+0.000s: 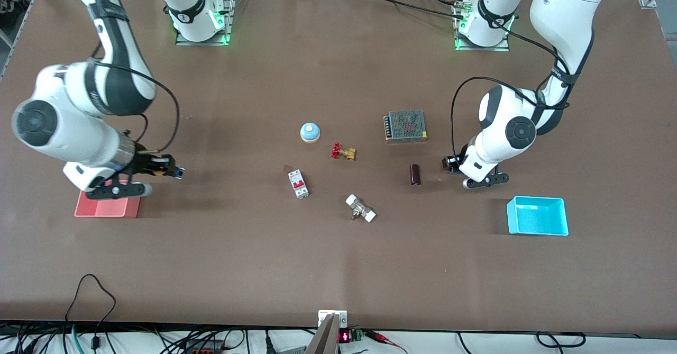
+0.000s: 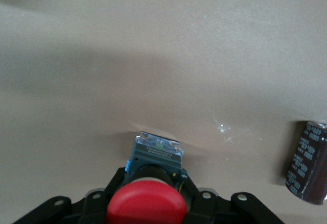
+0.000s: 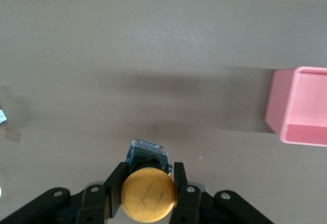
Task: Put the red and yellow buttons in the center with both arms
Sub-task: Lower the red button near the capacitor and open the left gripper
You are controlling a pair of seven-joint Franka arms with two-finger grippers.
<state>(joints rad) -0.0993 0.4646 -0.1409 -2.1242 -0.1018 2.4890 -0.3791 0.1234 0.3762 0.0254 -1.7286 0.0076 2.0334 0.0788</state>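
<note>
My left gripper (image 1: 450, 164) is shut on the red button (image 2: 146, 203), low over the bare tabletop beside a dark capacitor (image 1: 415, 174). In the left wrist view the gripper (image 2: 153, 177) clamps the button's black-and-blue body and the red cap faces the camera. My right gripper (image 1: 168, 170) is shut on the yellow button (image 3: 148, 193), over the table beside the pink bin (image 1: 108, 207). In the right wrist view the gripper (image 3: 148, 171) flanks the yellow cap. The center tabletop (image 1: 338, 184) lies between the two grippers.
On the center lie a blue-and-white bell (image 1: 310, 132), a red-handled brass valve (image 1: 342, 152), a white circuit breaker (image 1: 298, 183), a white-ended fitting (image 1: 360, 208) and a metal power supply (image 1: 405, 126). A cyan bin (image 1: 537, 215) stands near the left arm.
</note>
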